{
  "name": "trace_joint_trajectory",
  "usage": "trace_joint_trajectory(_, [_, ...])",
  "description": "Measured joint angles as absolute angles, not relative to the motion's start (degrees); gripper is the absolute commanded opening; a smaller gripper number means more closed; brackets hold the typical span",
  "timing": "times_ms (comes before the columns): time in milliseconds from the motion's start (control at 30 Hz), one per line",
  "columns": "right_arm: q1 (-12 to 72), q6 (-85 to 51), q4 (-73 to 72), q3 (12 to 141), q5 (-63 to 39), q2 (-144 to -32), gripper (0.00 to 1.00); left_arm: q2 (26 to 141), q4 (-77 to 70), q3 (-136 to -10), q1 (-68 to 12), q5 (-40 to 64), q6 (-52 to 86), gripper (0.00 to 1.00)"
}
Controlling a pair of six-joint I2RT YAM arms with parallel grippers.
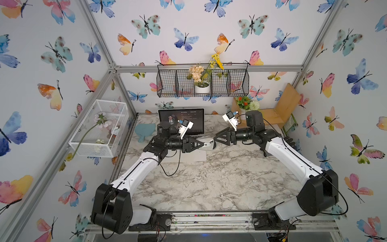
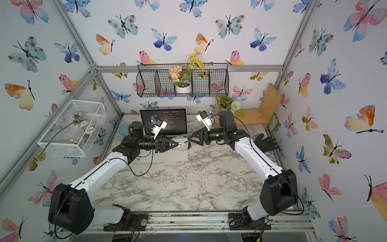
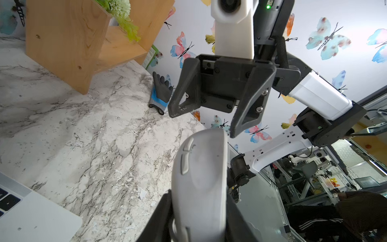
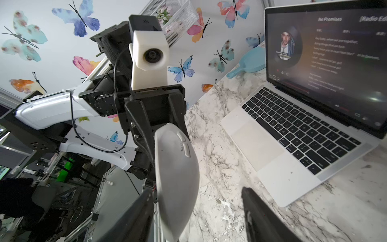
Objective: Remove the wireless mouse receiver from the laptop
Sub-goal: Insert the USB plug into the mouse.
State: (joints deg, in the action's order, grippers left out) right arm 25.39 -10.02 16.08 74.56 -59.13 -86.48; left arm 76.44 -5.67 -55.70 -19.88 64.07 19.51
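The silver laptop (image 1: pixel 181 120) (image 2: pixel 164 120) (image 4: pixel 293 125) stands open at the back of the table, its dark screen lit. Its corner also shows in the left wrist view as laptop (image 3: pixel 31 215). My left gripper (image 1: pixel 204 144) (image 2: pixel 179 144) (image 3: pixel 199 209) is shut on a grey oval mouse (image 1: pixel 209 145) (image 2: pixel 184 145) (image 3: pixel 201 178) (image 4: pixel 176 178), held on edge above the table in front of the laptop. My right gripper (image 1: pixel 214 139) (image 2: pixel 189 138) (image 4: pixel 198 189) faces it, open, its jaws on either side of the mouse's free end. The wireless mouse receiver does not show in any view.
A wooden shelf (image 1: pixel 278 109) with a flower pot stands at the back right, a black glove (image 1: pixel 289 142) beside it. A white wire basket (image 1: pixel 98 130) hangs on the left wall. A blue scoop (image 1: pixel 144 130) lies left of the laptop.
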Motion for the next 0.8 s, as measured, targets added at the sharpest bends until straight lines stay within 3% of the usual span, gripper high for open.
trace_joint_trajectory(433, [26.2, -8.4, 18.5, 74.6, -61.5, -87.5, 0.82, 76.5, -5.8, -55.7, -19.9, 64.5, 19.7, 0.0])
trace_joint_trajectory(700, [27.6, -7.1, 21.2, 75.7, -60.6, -88.8, 0.76, 76.7, -5.8, -55.7, -19.9, 64.5, 19.8, 0.0])
trace_joint_trajectory(800, [27.9, -7.1, 21.6, 76.3, -59.3, -89.2, 0.67, 76.7, -5.8, -55.7, -19.9, 64.5, 19.9, 0.0])
